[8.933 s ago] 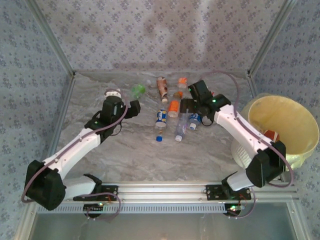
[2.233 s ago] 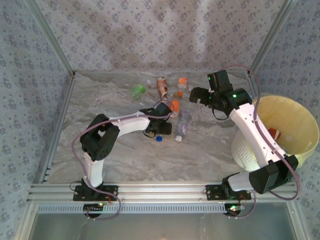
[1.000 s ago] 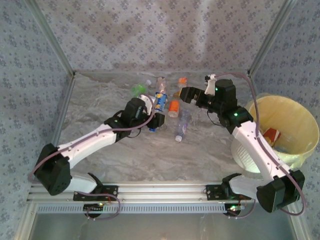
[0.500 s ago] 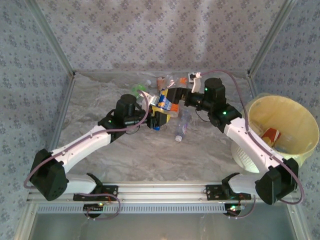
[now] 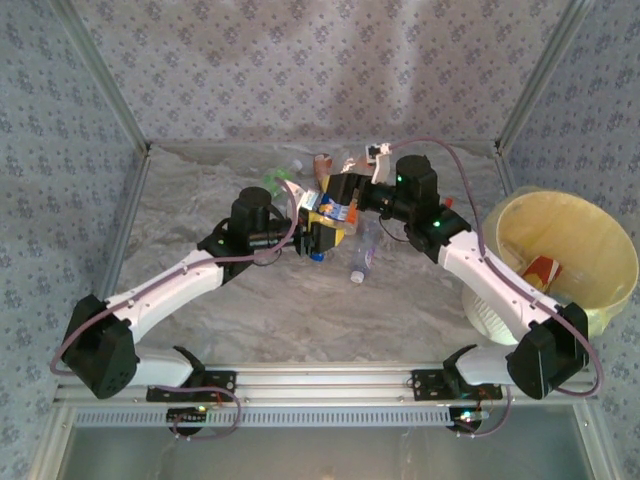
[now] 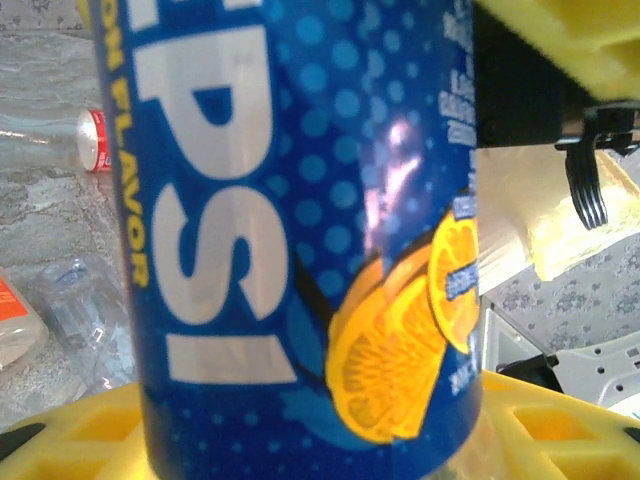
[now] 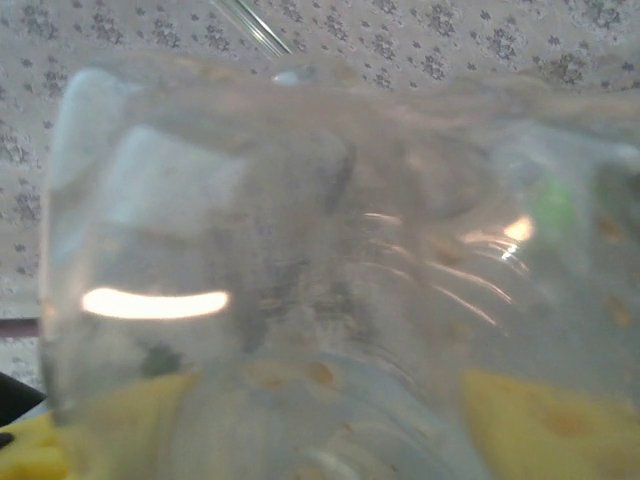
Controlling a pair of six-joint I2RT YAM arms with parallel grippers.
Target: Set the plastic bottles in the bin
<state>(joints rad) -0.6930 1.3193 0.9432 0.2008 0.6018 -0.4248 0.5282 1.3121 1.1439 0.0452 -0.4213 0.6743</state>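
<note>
The blue-labelled clear plastic bottle [image 5: 332, 208] is pinched mid-table by the left gripper [image 5: 320, 230], seemingly offered for handover towards the round white yellow-lined bin [image 5: 505, 215]. The right gripper [image 5: 345, 190] is set around the bottle's clear end; whether it is pressing cannot be told.

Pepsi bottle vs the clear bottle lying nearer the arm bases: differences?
Pepsi bottle is lifted, held in the left claw; the clear bottle lies flat on the table, untouched. Pepsi bottle has a blue label with orange slices; the clear bottle looks mostly see-through. Both small plastic bottles, outside the bin.
</note>
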